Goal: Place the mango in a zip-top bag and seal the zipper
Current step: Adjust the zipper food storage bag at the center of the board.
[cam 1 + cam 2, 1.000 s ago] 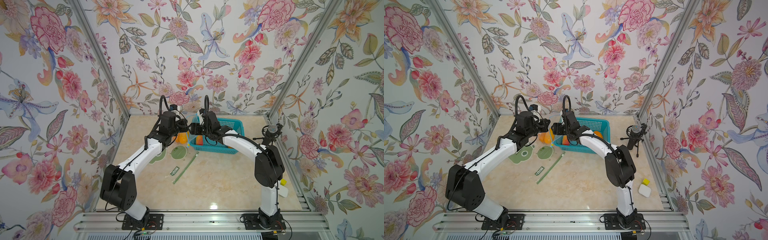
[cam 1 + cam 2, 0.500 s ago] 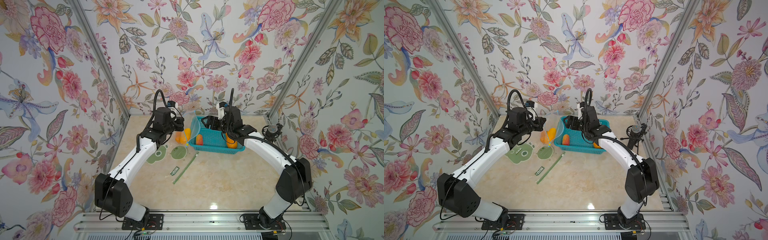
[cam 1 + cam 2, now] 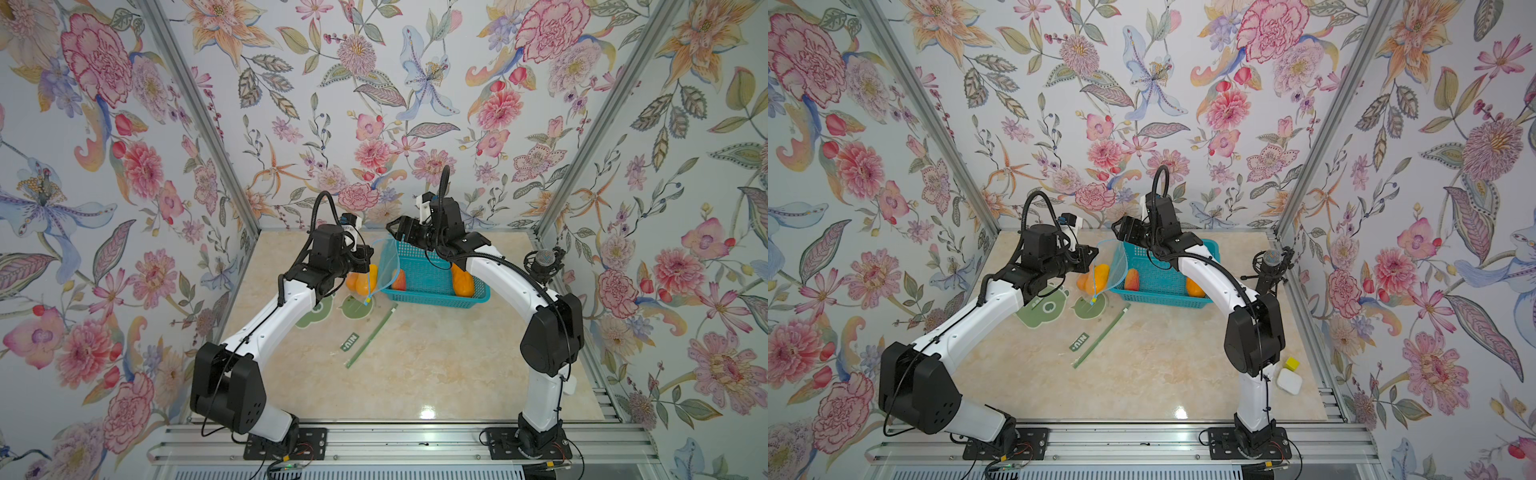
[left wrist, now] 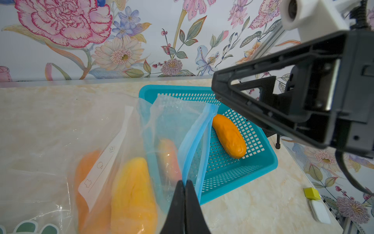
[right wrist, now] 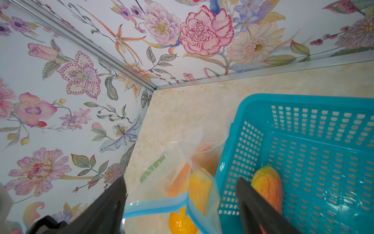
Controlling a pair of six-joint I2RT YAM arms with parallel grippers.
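At the left, the left gripper [image 4: 184,187] is pinched tight on the blue zipper strip [image 4: 194,141] of the zip-top bag [image 4: 121,129], whose mouth is held lifted and gaping. A yellow mango [image 4: 133,192] is already lodged inside the bag beside a darker fruit [image 4: 87,174]. Both appear to rest on the marble-patterned table [image 3: 415,365], just beside the basket [image 4: 242,178], where an orange mango [image 4: 229,138] is left lying. Further right, the right gripper [image 5: 181,180] is hung over the bag's mouth with its jaws spread wide and nothing held. Sealing is judged to be the step in hand. It is best done if both tracks of the strip are caught squarely between the right fingers, close to the left pinch, then drawn along while the strip is kept taut. The film is thin, clear and crinkled, and likely slippery. The strip is a stiffer ridged band, the mangoes are smooth, glossy and oblong, and the basket is rigid perforated teal plastic.
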